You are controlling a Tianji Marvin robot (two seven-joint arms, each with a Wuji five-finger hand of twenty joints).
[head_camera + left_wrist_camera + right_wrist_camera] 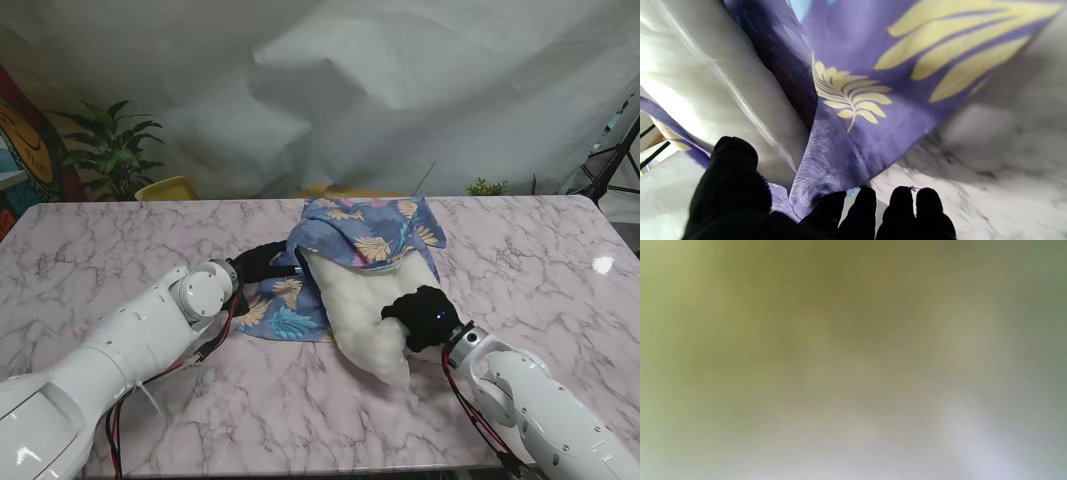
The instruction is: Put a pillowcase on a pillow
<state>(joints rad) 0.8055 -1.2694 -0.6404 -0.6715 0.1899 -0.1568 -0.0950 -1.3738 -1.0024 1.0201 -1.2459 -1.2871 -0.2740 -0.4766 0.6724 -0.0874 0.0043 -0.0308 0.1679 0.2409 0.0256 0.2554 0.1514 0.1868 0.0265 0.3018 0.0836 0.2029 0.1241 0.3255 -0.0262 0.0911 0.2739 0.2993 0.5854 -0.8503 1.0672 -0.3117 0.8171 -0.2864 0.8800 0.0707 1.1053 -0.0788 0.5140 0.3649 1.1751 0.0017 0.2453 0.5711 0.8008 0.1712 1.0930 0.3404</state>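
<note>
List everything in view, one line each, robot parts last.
pillow: one, white, table centre, far end inside the pillowcase
pillowcase: one, blue-purple with yellow leaves, over the pillow's far end
table: one, pink-white marble
plant: one, green, beyond the table's far left
yellow object: one, behind the far table edge, left
backdrop: one, white cloth
left hand: black glove, at the pillowcase's left edge, fabric by its fingertips
right hand: black glove, gripping the pillow's near right side

Gloved left hand point(826, 213) open at pillowcase point(873, 110) hem, pillow point(706, 86) beside — marble table point(1007, 186)
</note>
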